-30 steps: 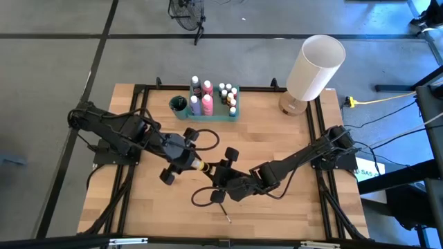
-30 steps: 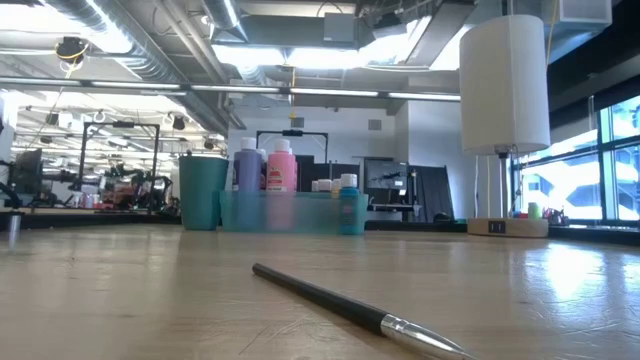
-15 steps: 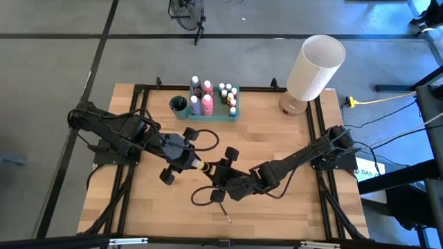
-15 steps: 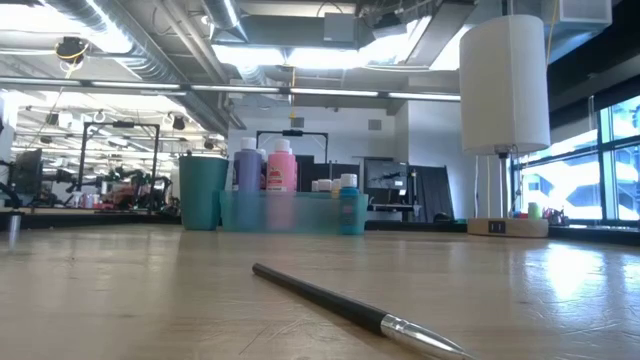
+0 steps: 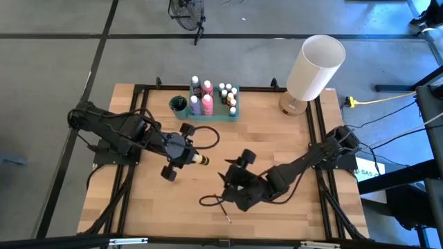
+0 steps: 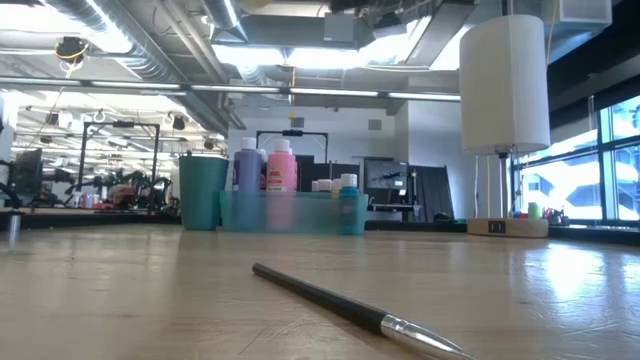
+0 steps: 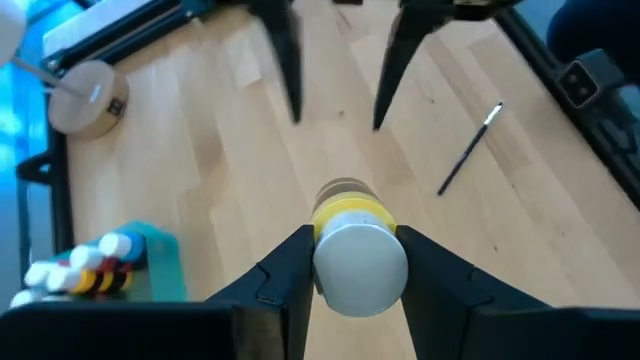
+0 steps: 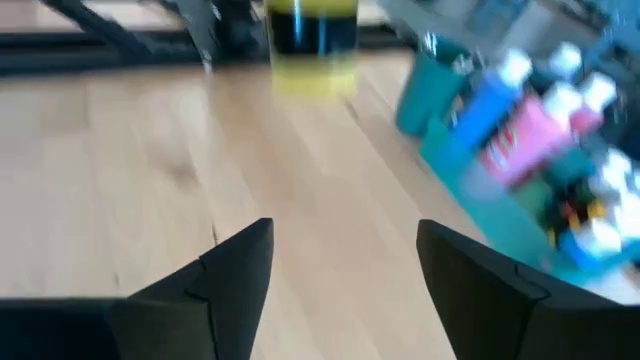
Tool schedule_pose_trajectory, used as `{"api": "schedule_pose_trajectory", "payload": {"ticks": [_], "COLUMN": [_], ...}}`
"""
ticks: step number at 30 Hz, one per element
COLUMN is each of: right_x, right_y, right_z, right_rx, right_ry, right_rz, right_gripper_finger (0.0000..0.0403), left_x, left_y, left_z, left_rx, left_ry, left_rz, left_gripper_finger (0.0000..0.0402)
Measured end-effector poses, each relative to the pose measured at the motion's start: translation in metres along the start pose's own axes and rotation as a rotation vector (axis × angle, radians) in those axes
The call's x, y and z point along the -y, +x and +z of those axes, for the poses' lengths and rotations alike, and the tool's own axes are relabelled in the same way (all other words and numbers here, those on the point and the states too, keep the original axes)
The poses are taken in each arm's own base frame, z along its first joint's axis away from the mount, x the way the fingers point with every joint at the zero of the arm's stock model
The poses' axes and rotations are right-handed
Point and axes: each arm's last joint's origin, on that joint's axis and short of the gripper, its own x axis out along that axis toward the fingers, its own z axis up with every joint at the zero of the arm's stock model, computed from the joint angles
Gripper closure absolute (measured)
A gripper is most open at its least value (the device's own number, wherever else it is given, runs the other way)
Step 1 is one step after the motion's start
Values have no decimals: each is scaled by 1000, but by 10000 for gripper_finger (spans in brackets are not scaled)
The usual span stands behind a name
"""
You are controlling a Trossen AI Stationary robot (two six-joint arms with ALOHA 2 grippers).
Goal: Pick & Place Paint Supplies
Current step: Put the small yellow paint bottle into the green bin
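Two grippers over mid-table from above. Left gripper point(image 5: 188, 158) clamped on a yellow paint bottle point(image 5: 199, 159), held sideways and off the wood. Right gripper point(image 5: 233, 181) just beside it, spread wide and empty. Loose paintbrush point(image 5: 225, 210) flat on the table point(image 5: 138, 207), near the right gripper and nearer the front edge. Green tray point(image 5: 237, 111) of other paint bottles point(image 5: 207, 104) well apart at the far edge, with a teal cup point(image 5: 178, 105) at its side and a white lamp point(image 5: 315, 68) off to the right.

From table height: no gripper in sight. Only the paintbrush point(image 6: 335, 302) in front, the tray point(image 6: 290, 212), cup point(image 6: 203, 192) and lamp point(image 6: 504, 85) behind.

From the left wrist: both dark fingers point(image 7: 285, 275) pressed against the bottle's white cap, body pointing away. Likely a narrow hold on a round, smooth cap, so risk of the bottle swivelling or slipping out during a fast swing toward the tray point(image 7: 160, 262). Also risk of clipping the right arm's open fingers straight ahead unless kept clear.

From the right wrist: own gripper point(image 8: 345, 275) gaping, nothing between the fingers point(image 8: 235, 270). Yellow bottle point(image 8: 312, 45) ahead, apart from them, in the other arm's hold. Tray point(image 8: 480, 205) crowded, so possible toppling of standing bottles if set down carelessly.
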Motion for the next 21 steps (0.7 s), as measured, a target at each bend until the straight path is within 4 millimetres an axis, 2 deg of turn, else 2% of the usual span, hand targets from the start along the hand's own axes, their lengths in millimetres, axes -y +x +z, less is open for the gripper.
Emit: {"api": "schedule_pose_trajectory", "payload": {"ticks": [6, 13, 16, 21], "right_x": [1, -4, -4, -3], "right_y": [-15, -23, -24, -24], "right_z": [-16, -23, -24, -25], "right_rx": [-132, -187, -188, -196], "right_ry": [5, 2, -3, -14], "right_rz": [33, 75, 75, 68], "right_gripper_finger": [159, 160, 159, 159], "left_x": [-20, -69, -93, -131], "left_y": [-9, -14, -8, 16], "left_z": [1, -3, -5, -11], "left_rx": [-5, -22, -53, -178], "left_ry": [-53, -187, -248, -329], "left_rz": [91, 221, 272, 318], "left_gripper_finger": [285, 285, 285, 285]}}
